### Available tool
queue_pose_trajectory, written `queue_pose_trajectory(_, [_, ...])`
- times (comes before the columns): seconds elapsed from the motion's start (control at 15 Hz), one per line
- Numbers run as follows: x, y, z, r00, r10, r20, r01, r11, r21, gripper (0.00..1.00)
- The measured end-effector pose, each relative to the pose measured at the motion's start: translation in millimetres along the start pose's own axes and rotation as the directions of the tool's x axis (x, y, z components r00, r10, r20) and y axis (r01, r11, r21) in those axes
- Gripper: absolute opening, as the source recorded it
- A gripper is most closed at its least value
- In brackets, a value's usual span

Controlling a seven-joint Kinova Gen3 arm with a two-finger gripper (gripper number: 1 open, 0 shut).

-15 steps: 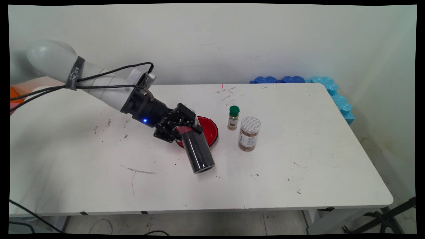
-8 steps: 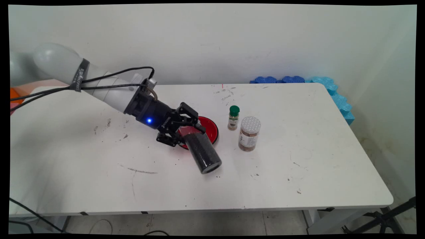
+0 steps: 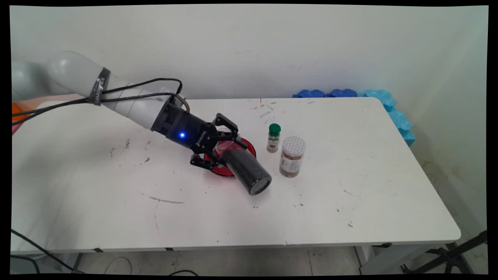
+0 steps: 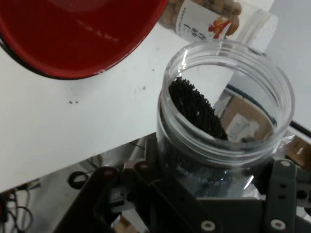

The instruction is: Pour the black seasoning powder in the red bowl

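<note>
My gripper (image 3: 227, 149) is shut on a clear jar of black grains (image 3: 247, 171). The jar hangs tilted over the near side of a red bowl (image 3: 249, 147), its clear mouth end at the fingers and its dark base pointing to the lower right. In the hand view the jar's open mouth (image 4: 228, 94) fills the right side, and black grains (image 4: 197, 109) lie along its lower wall. The gripper (image 4: 214, 194) clasps the jar from both sides there. The red bowl (image 4: 73, 34) sits at the upper left of that view, apart from the mouth.
A small spice bottle with a green cap (image 3: 274, 138) and a white-lidded jar of brown contents (image 3: 291, 156) stand right of the bowl; the latter's label (image 4: 204, 22) shows in the hand view. Blue foam pieces (image 3: 350, 93) line the table's far right edge.
The gripper has carried the jar to the right and slightly up, and the jar's base has swung further to the right, lying flatter than before. The bowl and bottles stayed put.
</note>
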Motion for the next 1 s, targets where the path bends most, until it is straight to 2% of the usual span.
queue_pose_trajectory(0.47, [6,4,4,0.989,-0.15,0.013,0.151,0.987,-0.051,0.0])
queue_pose_trajectory(1.0, [12,7,8,0.955,-0.293,0.036,0.296,0.949,-0.107,0.0])
